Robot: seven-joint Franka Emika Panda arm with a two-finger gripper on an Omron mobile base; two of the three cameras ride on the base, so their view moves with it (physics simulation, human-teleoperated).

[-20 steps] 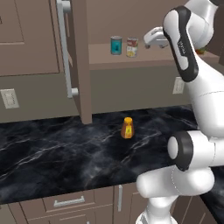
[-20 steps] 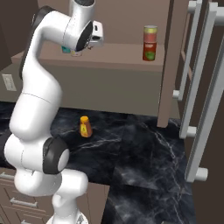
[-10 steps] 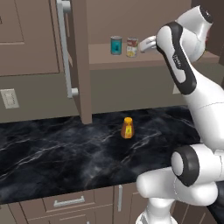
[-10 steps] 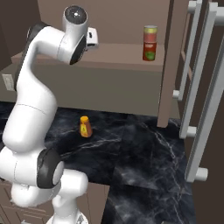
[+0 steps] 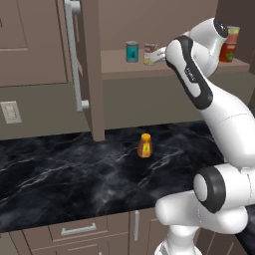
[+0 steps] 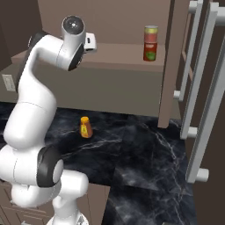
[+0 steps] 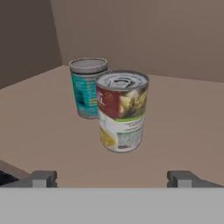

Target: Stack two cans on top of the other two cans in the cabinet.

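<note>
spreading wide and empty, the fingers (image 7: 112,179) face the white-and-red can (image 7: 121,111), with the teal can (image 7: 87,87) just behind.

My arm (image 6: 39,83) reaches up to the cabinet shelf (image 6: 118,55). Two cans (image 6: 150,43) stand stacked at the shelf's right end. A small orange bottle (image 6: 85,127) stands upright on the black worktop (image 6: 140,162).
</note>
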